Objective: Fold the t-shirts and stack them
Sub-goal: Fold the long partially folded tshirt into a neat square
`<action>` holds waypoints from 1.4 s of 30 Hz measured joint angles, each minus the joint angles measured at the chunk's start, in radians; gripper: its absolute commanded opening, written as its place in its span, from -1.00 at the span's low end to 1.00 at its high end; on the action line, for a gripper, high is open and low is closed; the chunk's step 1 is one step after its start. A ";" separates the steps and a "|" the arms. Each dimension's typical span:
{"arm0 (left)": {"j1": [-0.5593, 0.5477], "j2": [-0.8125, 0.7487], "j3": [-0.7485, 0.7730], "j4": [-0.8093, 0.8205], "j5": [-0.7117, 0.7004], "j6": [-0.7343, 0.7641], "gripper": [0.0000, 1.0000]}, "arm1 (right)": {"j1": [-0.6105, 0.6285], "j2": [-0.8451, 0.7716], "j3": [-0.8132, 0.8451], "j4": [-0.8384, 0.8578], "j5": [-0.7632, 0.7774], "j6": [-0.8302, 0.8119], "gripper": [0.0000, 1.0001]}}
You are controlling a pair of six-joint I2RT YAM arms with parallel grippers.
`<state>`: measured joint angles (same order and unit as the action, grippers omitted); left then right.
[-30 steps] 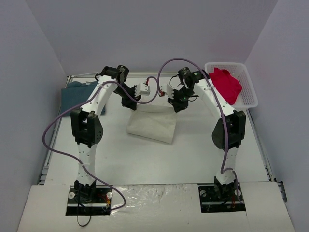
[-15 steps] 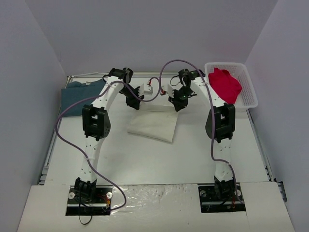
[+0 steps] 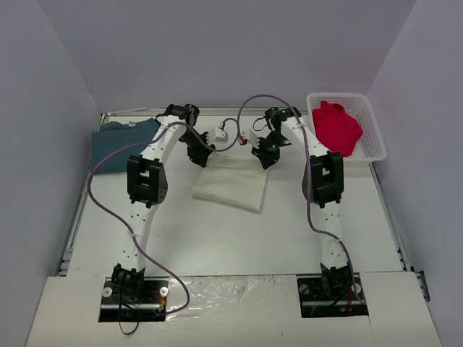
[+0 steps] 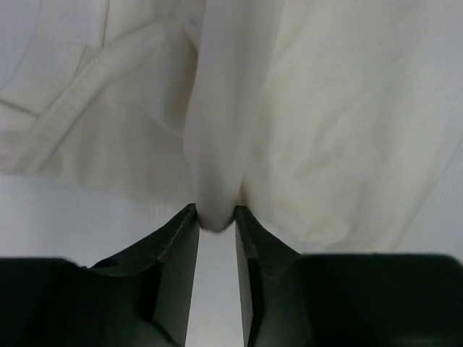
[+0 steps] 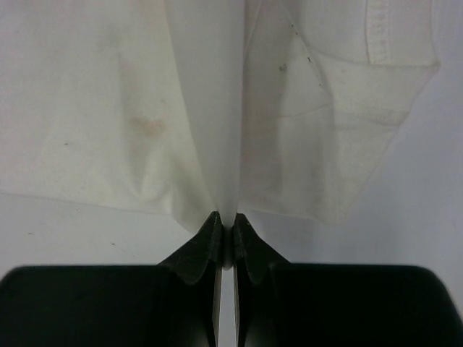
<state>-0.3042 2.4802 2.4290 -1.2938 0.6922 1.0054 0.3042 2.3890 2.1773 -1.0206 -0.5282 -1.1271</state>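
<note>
The cream-white t-shirt [image 3: 228, 186] lies folded in a rectangle mid-table. My left gripper [image 3: 200, 160] is at its far left edge. In the left wrist view its jaws [image 4: 215, 217] stand slightly apart, with a loose fold of the cream shirt [image 4: 325, 108] still between the tips. My right gripper [image 3: 266, 160] is at the far right edge. There its jaws [image 5: 226, 223] are pinched tight on a thin fold of the cream shirt [image 5: 108, 108]. The teal-blue t-shirt [image 3: 116, 144] lies at the far left. The red t-shirt [image 3: 336, 124] sits in the basket.
A white lattice basket [image 3: 376, 141] stands at the far right corner against the wall. Purple cables loop from both arms above the cream shirt. White walls close in the table at the left, back and right.
Both arms have reached farther toward the back wall, keeping the grippers at the cream shirt's far edge. The left jaws, shut before, have parted slightly.
</note>
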 measured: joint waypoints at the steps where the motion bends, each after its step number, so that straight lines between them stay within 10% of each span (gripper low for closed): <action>1: 0.003 0.002 0.000 0.000 -0.009 -0.005 -0.40 | -0.002 0.008 0.002 0.000 0.008 0.004 -1.00; 4: 0.011 0.002 -0.013 -0.002 -0.032 -0.024 -0.07 | -0.012 0.031 0.009 0.013 0.035 0.030 -0.94; 8: 0.010 0.010 -0.026 -0.013 -0.044 -0.046 -0.05 | -0.026 0.072 0.023 0.055 0.066 0.087 -0.08; 24: 0.019 -0.396 -0.393 0.124 -0.148 -0.273 0.48 | -0.027 -0.041 0.064 0.222 0.087 0.340 0.98; 33: 0.297 -0.895 -0.727 0.356 -0.176 -0.521 0.76 | 0.055 -0.408 -0.133 0.293 0.232 0.472 1.00; 42: 0.446 -1.085 -1.090 0.472 -0.220 -0.629 0.83 | 0.425 -0.424 -0.462 0.444 0.671 0.536 1.00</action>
<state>0.1417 1.3956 1.3392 -0.8219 0.4725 0.3763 0.7288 1.9652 1.7149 -0.5762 0.1432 -0.5915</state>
